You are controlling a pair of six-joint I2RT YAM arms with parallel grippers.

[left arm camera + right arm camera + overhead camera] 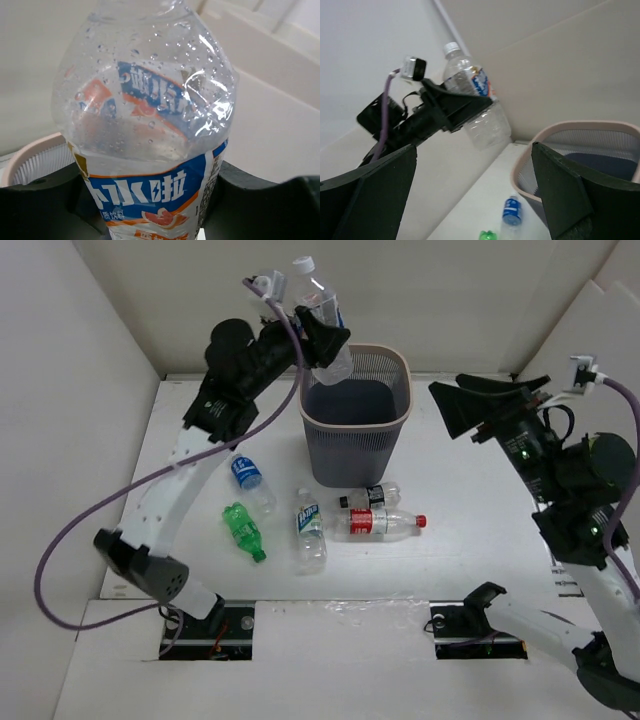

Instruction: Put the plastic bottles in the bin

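My left gripper (322, 335) is shut on a clear bottle (320, 295) with a white cap and a blue, white and orange label. It holds the bottle tilted in the air, its base over the back left rim of the bin (355, 445). The left wrist view shows the bottle (150, 115) between the dark fingers (260, 205), with the bin's rim (30, 155) below. On the table in front of the bin lie a blue-label bottle (250, 478), a green bottle (243, 530), a white-blue label bottle (309, 530), a black-label bottle (370, 497) and a red-label bottle (380, 523). My right gripper (452, 410) is open, empty and raised to the right of the bin.
White walls enclose the table on the left, back and right. The right wrist view shows the held bottle (480, 110), the bin's pale rim (570, 127), the blue-label bottle (511, 212) and the green bottle (489, 235). A purple cable (90, 530) loops beside the left arm.
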